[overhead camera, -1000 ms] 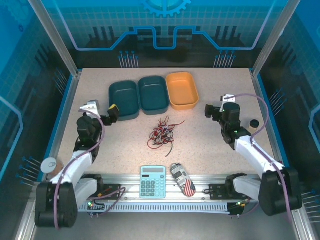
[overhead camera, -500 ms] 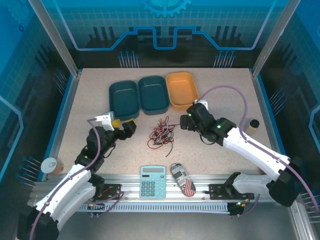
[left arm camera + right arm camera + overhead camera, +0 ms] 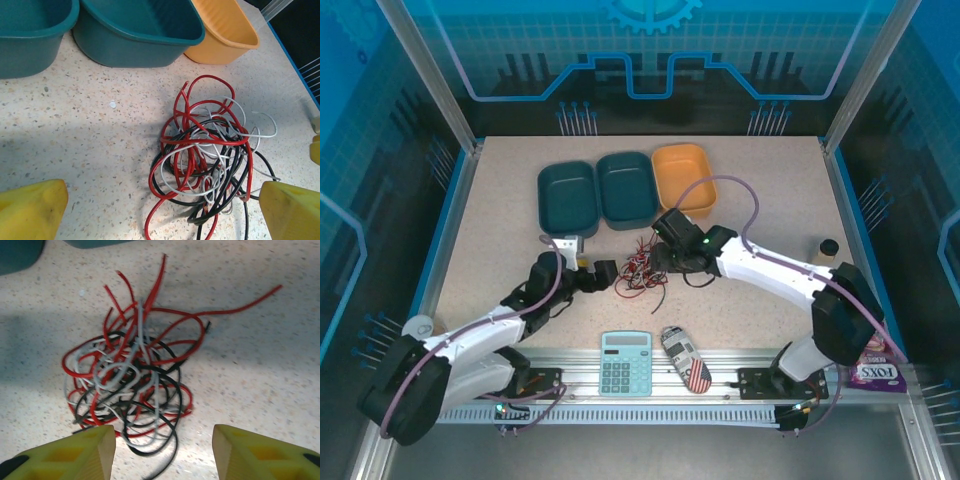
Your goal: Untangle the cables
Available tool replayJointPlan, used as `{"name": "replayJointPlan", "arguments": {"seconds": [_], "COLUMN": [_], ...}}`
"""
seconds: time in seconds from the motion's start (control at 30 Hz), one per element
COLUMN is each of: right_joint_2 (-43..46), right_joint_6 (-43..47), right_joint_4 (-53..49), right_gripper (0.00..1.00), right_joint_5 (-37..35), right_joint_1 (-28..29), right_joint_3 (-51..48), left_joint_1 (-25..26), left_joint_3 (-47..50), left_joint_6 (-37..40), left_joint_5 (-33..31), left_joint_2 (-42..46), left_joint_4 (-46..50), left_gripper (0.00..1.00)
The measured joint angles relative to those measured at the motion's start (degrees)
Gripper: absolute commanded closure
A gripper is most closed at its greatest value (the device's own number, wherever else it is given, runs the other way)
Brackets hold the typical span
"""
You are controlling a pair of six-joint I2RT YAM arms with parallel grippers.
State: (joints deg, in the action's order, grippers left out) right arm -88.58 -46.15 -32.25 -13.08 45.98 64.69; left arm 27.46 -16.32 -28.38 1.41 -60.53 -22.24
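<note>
Several cables [image 3: 210, 142], red, black, white, knotted

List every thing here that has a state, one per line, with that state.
cables, tangled in one heap
left gripper, open, holding nothing, beside the heap
right gripper, closing, holding nothing, beside the heap
left teal bin, empty
right teal bin, empty
orange bin, empty
calculator, lying face up
</note>
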Motion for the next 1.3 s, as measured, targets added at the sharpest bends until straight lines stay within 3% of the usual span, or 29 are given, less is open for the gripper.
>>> {"name": "replayJointPlan", "arguments": {"seconds": [0.2, 0.47, 0.6, 0.93, 1.3], "right_joint_2": [-4.1, -9.0, -10.1, -10.0, 1.8], "right_joint_6": [0.0, 0.0, -0.2, 0.0, 4.1], "right_joint_4": [0.8, 0.4, 0.4, 2.2, 3.9], "right_gripper": [0.51, 0.66, 0.67, 1.0, 1.0], "right_joint_5": [0.7, 0.3, 0.3, 0.6, 3.8], "right_joint_1": [0.1, 0.1, 0.0, -0.7, -0.5], "right_joint_3": [4.6, 8.5, 8.5, 7.9, 7.6], "left_joint_1": [0.0, 0.0, 0.0, 0.0, 0.0], "left_joint_3": [-1.6, -1.7, -1.8, -2.0, -4.8], "left_joint_6": [0.7, 1.6, 1.7, 2.8, 4.8], "left_joint_5": [1.5, 3.1, 3.8, 5.0, 8.6], "left_joint_2": [-2.1, -4.7, -5.1, -5.1, -5.6], "left_joint_4": [-1.7, -3.0, -3.0, -3.2, -4.0], "left_gripper": [0.01, 0.01, 0.01, 0.01, 0.02]}}
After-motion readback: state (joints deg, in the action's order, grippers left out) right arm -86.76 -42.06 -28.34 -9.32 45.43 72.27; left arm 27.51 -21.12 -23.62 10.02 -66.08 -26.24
